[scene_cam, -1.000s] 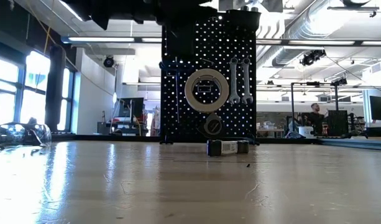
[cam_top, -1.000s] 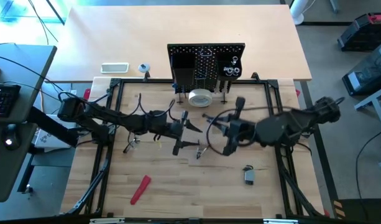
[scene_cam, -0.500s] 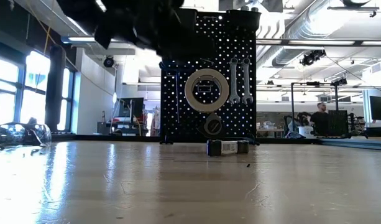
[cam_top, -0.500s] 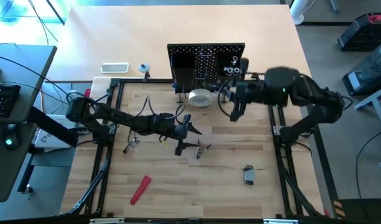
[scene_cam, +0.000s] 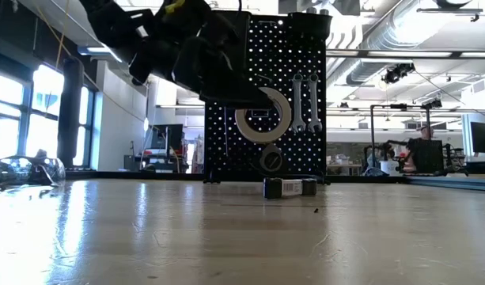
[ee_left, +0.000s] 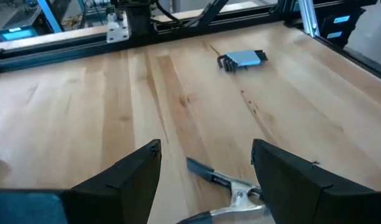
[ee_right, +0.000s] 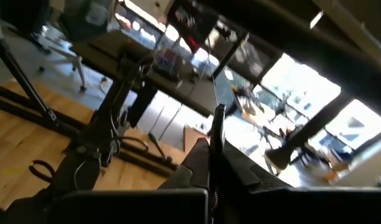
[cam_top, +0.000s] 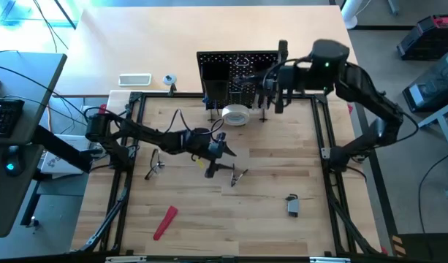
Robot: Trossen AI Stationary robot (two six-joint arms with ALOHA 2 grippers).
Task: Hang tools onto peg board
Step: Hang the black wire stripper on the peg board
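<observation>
i read no writing on the black perforated peg board (cam_top: 242, 73), upright at the table's far edge. my left gripper (cam_top: 225, 150) hangs open and empty over a steel spring clamp on pale wood; my right gripper (cam_top: 280, 50), closed, holds a slim tool (ee_right: 218, 134) at the board.

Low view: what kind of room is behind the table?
Probably a robotics lab or workshop: exposed ceiling ducts, a person at a desk, big windows, behind the peg board.
</observation>
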